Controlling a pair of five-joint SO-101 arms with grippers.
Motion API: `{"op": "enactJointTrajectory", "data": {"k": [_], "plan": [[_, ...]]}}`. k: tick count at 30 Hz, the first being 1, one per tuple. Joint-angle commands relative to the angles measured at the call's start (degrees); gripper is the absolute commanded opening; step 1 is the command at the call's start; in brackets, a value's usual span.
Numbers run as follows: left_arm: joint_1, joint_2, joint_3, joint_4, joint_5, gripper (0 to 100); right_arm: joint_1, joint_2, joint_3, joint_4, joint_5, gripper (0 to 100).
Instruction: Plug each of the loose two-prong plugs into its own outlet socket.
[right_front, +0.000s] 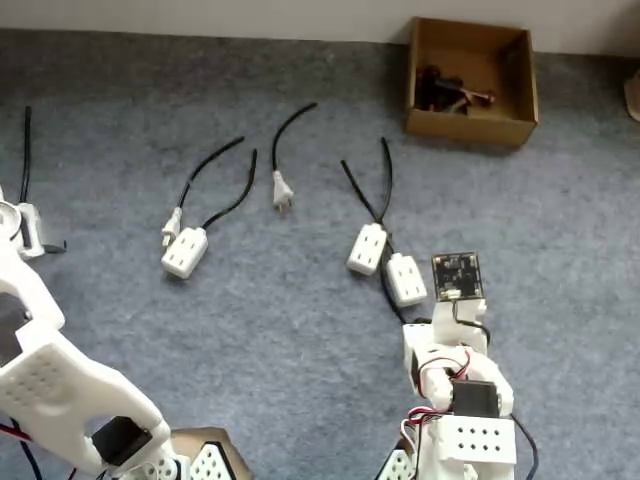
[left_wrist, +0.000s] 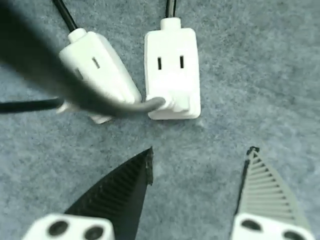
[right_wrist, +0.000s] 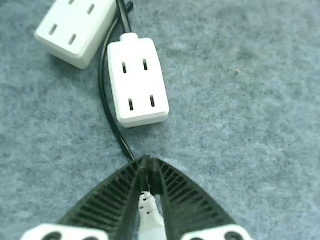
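Note:
My right gripper (right_wrist: 149, 161) is shut on a white plug (right_wrist: 148, 215). The plug's black cable (right_wrist: 107, 100) runs out from the fingertips past a white outlet block (right_wrist: 137, 82), with a second block (right_wrist: 75, 25) beyond it. In the high view this gripper (right_front: 414, 324) sits just below the two blocks (right_front: 405, 278) (right_front: 367, 248). My left gripper (left_wrist: 201, 151) is open above the carpet, short of two white outlet blocks (left_wrist: 172, 65) (left_wrist: 97, 70); a blurred dark cable (left_wrist: 75, 92) crosses in front of them. A loose plug (right_front: 283, 192) lies alone at the upper middle. Another outlet (right_front: 185, 252) lies at the left, with a small plug (right_front: 172, 224) against it.
A cardboard box (right_front: 520, 100) holding dark parts stands at the back right. Grey carpet covers the whole floor. The left arm's white body (right_front: 60, 390) fills the lower left corner, and the right arm's base (right_front: 465, 420) sits at the bottom, right of the middle.

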Motion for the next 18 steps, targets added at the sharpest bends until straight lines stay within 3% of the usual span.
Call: {"op": "enactJointTrajectory", "data": {"k": [1,9,14,18], "plan": [[-2.5,-2.3,-6.3,8.2,0.0,27,-0.5,-0.5,-0.3,-0.9,0.8,0.9],[-2.7,-16.8,-8.6,25.1,-8.1,27,-0.5,-0.5,-0.3,-0.9,0.8,0.9],[4.0,-26.7,-8.6,32.8,-9.1,27,-0.5,-0.5,-0.3,-0.9,0.8,0.9],[12.9,-31.6,-5.8,33.8,-9.0,27,-0.5,-0.5,-0.3,-0.9,0.8,0.9]]}}
